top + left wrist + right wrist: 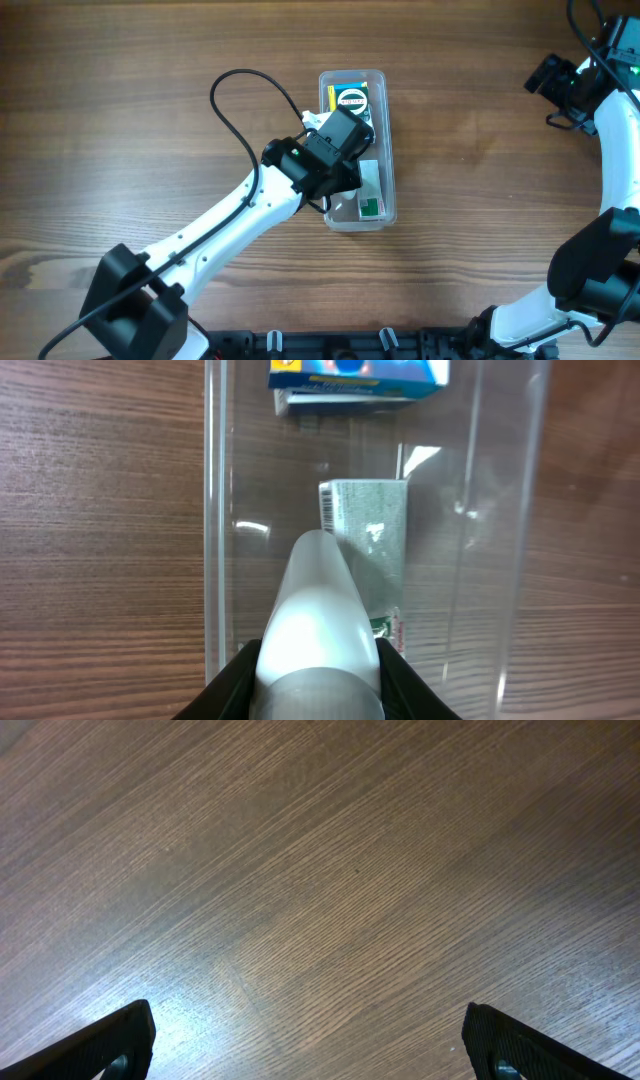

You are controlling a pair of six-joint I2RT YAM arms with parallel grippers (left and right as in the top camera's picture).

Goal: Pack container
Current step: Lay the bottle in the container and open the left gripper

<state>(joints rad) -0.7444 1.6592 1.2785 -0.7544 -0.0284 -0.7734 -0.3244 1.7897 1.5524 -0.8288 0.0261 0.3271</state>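
The container [390, 150], a clear long tub, lies at mid-table; in the left wrist view its side wall [214, 510] is seen from above. Inside it lie a blue and yellow box [352, 97] at the far end and a green and white box [370, 195] at the near end. My left gripper [345, 135] hovers over the tub's middle, shut on a small whitish bottle [315, 610] with a grey band, which points into the tub over the green box [372, 540]. My right gripper [560, 85] is far off at the back right, open and empty [310, 1045].
The blue box [360, 372] fills the tub's far end ahead of the bottle. A black cable [235, 110] loops from the left arm over the table to the left of the tub. Only wood grain lies under the right gripper.
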